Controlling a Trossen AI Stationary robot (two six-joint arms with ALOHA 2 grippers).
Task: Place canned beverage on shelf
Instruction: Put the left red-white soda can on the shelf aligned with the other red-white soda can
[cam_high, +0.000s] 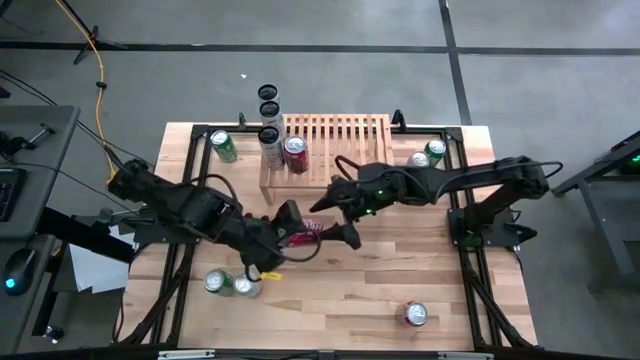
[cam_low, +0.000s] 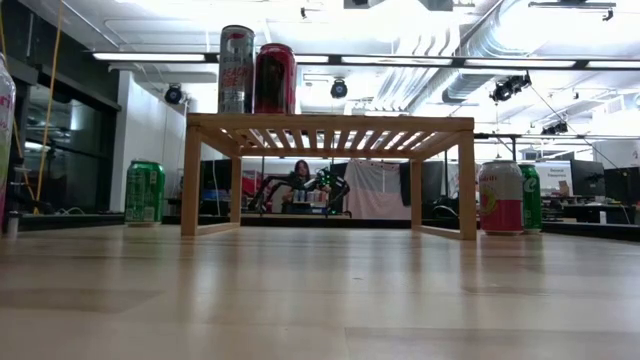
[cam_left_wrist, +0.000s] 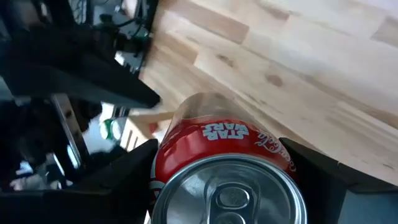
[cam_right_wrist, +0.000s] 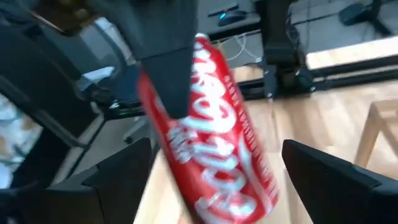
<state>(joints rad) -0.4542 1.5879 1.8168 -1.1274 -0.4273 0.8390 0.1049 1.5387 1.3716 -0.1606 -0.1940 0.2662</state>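
Red can (cam_left_wrist: 227, 168) sits clamped between my left gripper (cam_high: 292, 228) fingers. My right gripper (cam_high: 335, 222) brackets the same can, jaws wide, not gripping. Shelf (cam_high: 340, 135) stands beyond both grippers, carrying four cans.

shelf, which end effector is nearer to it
Right. The right end effector sits just in front of the shelf; the left end effector, gripping the red can, is slightly farther.

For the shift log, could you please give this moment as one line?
phase: mid-air handover | left end effector: shut on red can | right end effector: open around same can | shelf: holds four cans
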